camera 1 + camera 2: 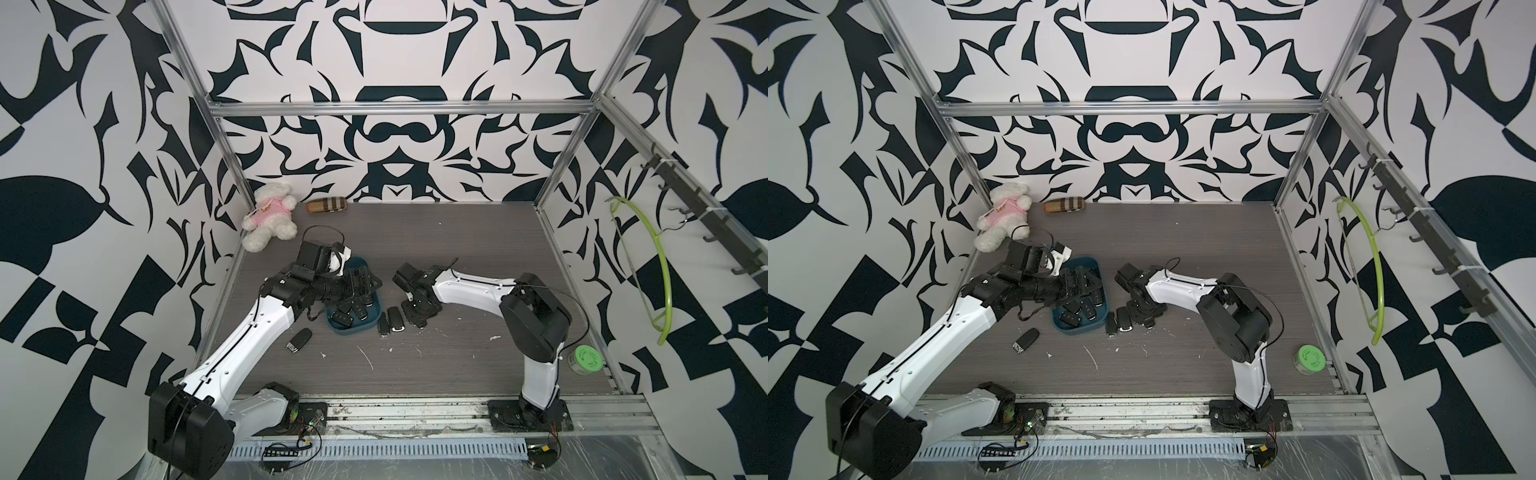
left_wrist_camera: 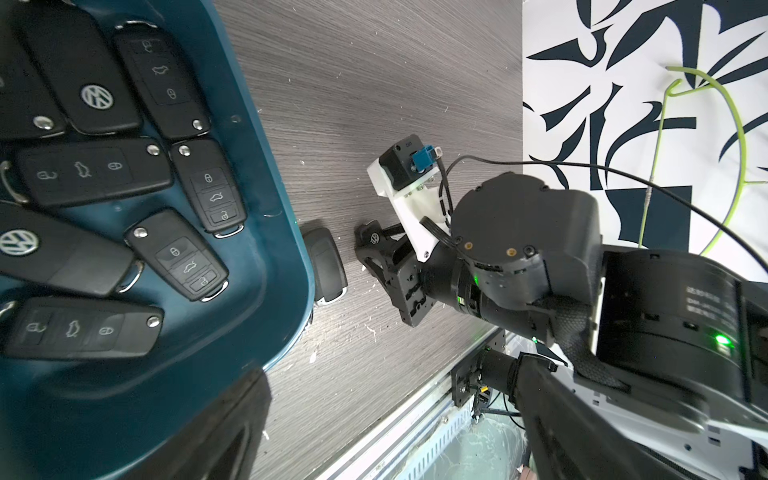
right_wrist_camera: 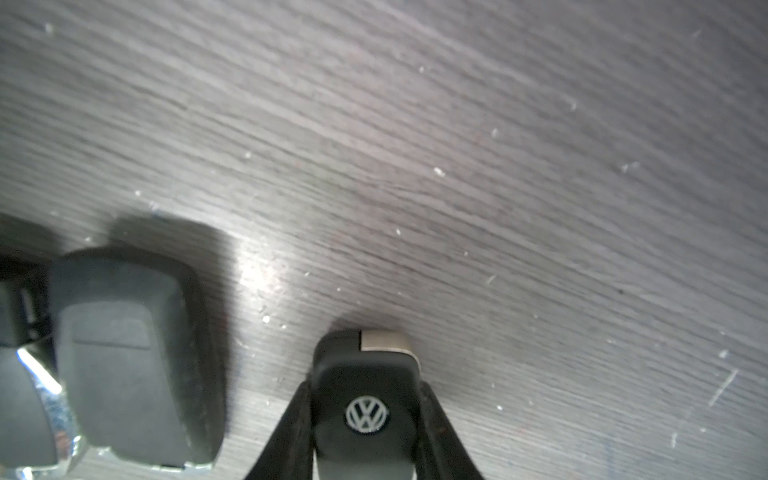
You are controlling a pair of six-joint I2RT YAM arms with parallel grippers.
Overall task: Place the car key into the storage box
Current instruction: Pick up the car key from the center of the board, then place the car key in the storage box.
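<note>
A: Where the worktop point(image 1: 415, 365) runs nearest us, what lies there?
B: One loose fob point(image 1: 298, 340). Beyond it, the right fingers point(image 3: 291, 424) are clamped on the car key point(image 3: 365, 370), low over the worktop, outside the storage box point(image 1: 353, 330), two fobs point(image 1: 390, 321) between.
A: And the left fingers point(image 2: 232, 436)?
B: Spread apart above the box's heap of keys point(image 2: 91, 95). Farthest back, a teddy bear point(image 1: 272, 216) and plaid pouch point(image 1: 327, 205).

A robotics lab cell: aluminium frame point(image 1: 399, 109), patterned backdrop point(image 1: 399, 166), 2 mounted arms point(image 1: 249, 328) point(image 1: 469, 286).
</note>
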